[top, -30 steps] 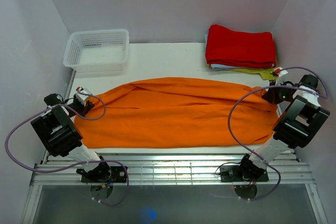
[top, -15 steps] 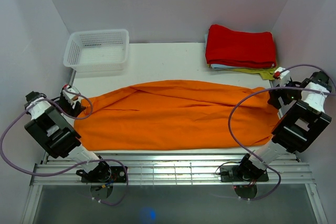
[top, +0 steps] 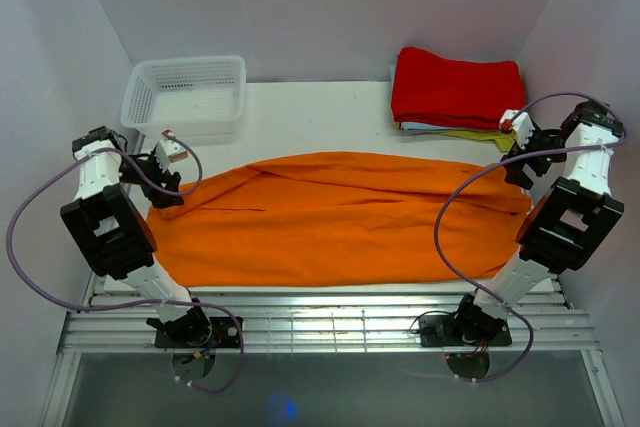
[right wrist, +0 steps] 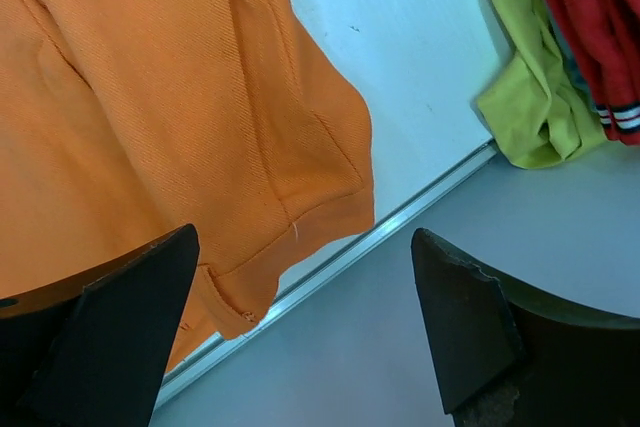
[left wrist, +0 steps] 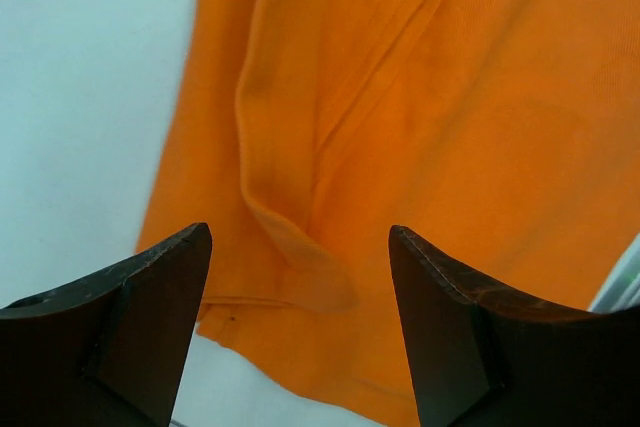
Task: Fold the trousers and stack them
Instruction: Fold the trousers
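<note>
Top external: the trousers (top: 340,217) lie flat along the counter's (top: 320,117) near edge. The left hand (left wrist: 300,242) and right hand (right wrist: 305,242) hover over their two ends, wide open and empty (seemingly readying a fold).

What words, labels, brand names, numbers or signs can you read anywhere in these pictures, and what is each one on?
None can be read in any view.
The trousers: plain orange cloth, no tag or print showing.
The white basket: no label visible.
The red folded cloth: no lettering; its edge shows only stripes in the right wrist view.
The green cloth: no print visible.
</note>
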Robot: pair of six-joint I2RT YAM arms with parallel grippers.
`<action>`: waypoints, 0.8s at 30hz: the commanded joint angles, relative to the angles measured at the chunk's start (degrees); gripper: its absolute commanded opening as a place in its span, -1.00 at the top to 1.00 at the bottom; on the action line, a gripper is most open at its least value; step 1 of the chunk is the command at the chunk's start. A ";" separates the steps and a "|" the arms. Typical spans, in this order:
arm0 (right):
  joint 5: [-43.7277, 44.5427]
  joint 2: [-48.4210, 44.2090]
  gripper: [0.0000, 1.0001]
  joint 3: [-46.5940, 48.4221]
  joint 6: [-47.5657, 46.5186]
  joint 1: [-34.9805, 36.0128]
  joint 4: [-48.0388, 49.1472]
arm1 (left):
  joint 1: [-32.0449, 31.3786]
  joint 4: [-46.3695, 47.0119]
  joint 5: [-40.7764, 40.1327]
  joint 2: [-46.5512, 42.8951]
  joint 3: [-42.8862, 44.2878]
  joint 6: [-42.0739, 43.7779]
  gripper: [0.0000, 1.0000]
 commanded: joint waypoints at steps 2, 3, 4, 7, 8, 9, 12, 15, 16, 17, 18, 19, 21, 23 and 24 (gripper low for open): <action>4.00 -0.16 -0.85 1.24 1.50 1.28 -1.98 | -3.58 0.77 -11.11 -4.30 -2.50 -10.85 -0.65; 4.78 0.11 -0.85 1.24 2.47 1.71 -1.72 | -4.29 1.58 -12.51 -4.84 -4.85 -11.64 -0.65; 4.97 0.11 -0.85 1.32 2.74 1.89 -1.28 | -5.51 2.72 -15.57 -5.45 -6.01 -13.39 -0.65; 5.06 0.28 -0.85 1.59 3.61 2.16 -0.40 | -7.01 10.18 -19.99 -7.65 -11.09 -17.35 -0.61; 5.06 0.20 -0.85 1.59 3.79 2.24 0.39 | -7.28 14.55 -22.70 -8.26 -12.25 -18.32 -0.60; 5.23 0.28 -0.84 1.59 3.79 2.33 0.57 | -7.72 16.16 -24.03 -8.97 -13.22 -19.03 -0.59; 5.58 0.46 -0.84 1.94 2.39 2.77 -0.31 | -8.60 17.85 -27.81 -8.19 -14.90 -20.70 -0.49; 5.85 0.55 -0.88 1.94 -0.24 3.30 -0.66 | -8.69 19.42 -29.31 -6.60 -15.07 -21.23 0.00; 5.85 0.55 -0.89 2.20 -0.95 3.39 -0.75 | -8.69 19.69 -29.32 -6.08 -14.90 -21.32 0.12; 5.85 0.72 -0.89 2.29 -2.26 3.48 -0.92 | -8.69 20.22 -29.23 -5.81 -14.11 -21.41 0.39; 5.93 0.90 -0.90 2.55 -2.88 3.91 -1.19 | -8.69 20.39 -29.58 -5.37 -13.41 -22.10 0.52; 6.11 1.07 -0.92 2.73 -3.32 4.26 -1.27 | -8.78 20.31 -29.58 -4.76 -12.62 -22.37 0.62; 6.37 1.86 -0.96 3.78 -4.29 5.40 -1.89 | -8.78 20.48 -29.67 -3.79 -10.87 -22.81 0.94; 6.29 3.09 -0.98 6.14 -4.20 6.46 -3.11 | -8.78 21.27 -29.49 -3.70 -10.59 -22.64 1.00; 6.20 4.84 -0.99 7.20 -3.77 7.42 -3.90 | -8.78 21.54 -29.67 -3.79 -10.94 -22.38 1.00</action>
